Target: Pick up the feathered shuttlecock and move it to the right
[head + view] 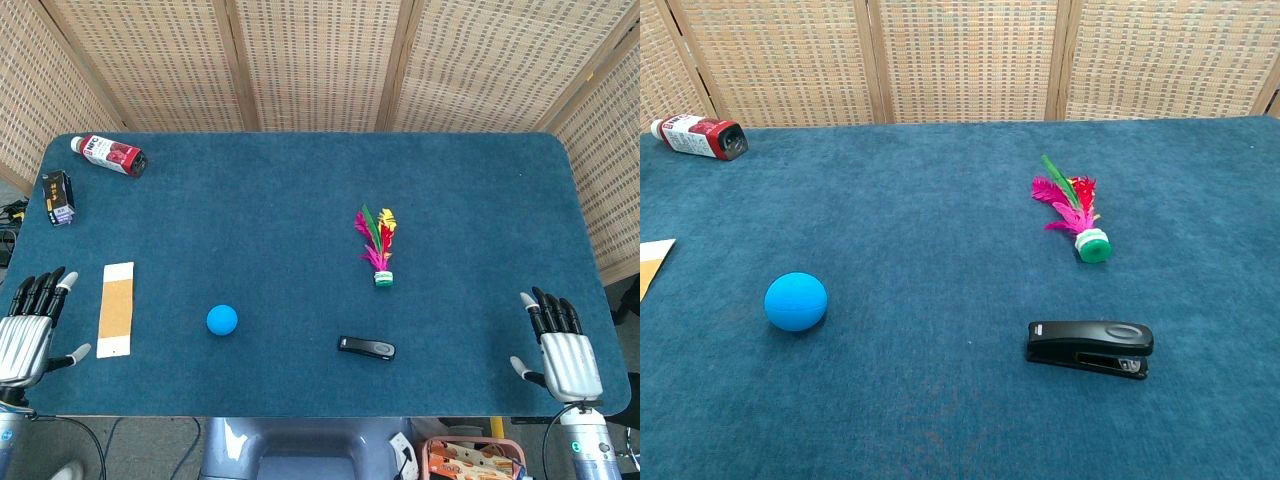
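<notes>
Head view: the feathered shuttlecock (377,246) lies on its side right of centre on the tabletop (300,210), feathers pointing away. The right hand (562,345) and left hand (30,325) rest at the near corners, fingers spread wide and holding nothing. Open blue cloth lies right of the shuttlecock, up to the edge.

Chest view: neither hand shows. The stapler (1090,347) sits near the shuttlecock's green base (1093,245); a low reach might nudge it, and pinching the feathers risks slipping.
</notes>
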Motion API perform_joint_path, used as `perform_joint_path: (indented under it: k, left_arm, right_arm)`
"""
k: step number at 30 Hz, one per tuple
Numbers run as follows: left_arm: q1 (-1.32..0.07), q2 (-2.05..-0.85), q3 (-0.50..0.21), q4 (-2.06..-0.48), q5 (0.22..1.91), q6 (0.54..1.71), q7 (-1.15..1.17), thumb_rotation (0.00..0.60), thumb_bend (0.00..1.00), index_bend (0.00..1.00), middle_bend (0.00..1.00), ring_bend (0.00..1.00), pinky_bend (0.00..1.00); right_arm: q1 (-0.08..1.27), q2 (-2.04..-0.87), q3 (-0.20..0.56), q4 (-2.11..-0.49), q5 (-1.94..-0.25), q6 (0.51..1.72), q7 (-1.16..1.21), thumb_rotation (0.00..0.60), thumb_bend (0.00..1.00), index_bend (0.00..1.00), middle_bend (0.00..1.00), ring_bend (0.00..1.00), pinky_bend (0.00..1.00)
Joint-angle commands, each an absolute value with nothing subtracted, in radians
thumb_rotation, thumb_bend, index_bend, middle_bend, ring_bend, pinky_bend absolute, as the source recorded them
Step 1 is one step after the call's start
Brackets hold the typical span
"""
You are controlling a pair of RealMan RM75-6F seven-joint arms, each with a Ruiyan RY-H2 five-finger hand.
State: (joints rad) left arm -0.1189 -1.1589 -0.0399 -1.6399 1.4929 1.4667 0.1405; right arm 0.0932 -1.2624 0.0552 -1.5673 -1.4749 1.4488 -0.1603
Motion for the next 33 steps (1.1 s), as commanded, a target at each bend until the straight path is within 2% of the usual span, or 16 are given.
perform_joint_path:
  k: [1,33]
  left_arm:
    - [-0.119,-1.159,-0.040,-1.641,1.493,1.466,0.141,0.600,0.00,0.00,0.00,0.00,0.00]
    - [-0.115,-1.154,-0.043,-1.647,1.494,1.478,0.140,0.600,0.00,0.00,0.00,0.00,0.00]
  right_arm:
    - [0.093,-1.262,0.055,-1.568,-1.476,1.450,-0.159,0.600,0.17,0.01,0.00,0.00,0.00]
    - [0.096,-1.275,0.054,-1.569,-1.479,1.446,-0.165,0.600,0.18,0.01,0.00,0.00,0.00]
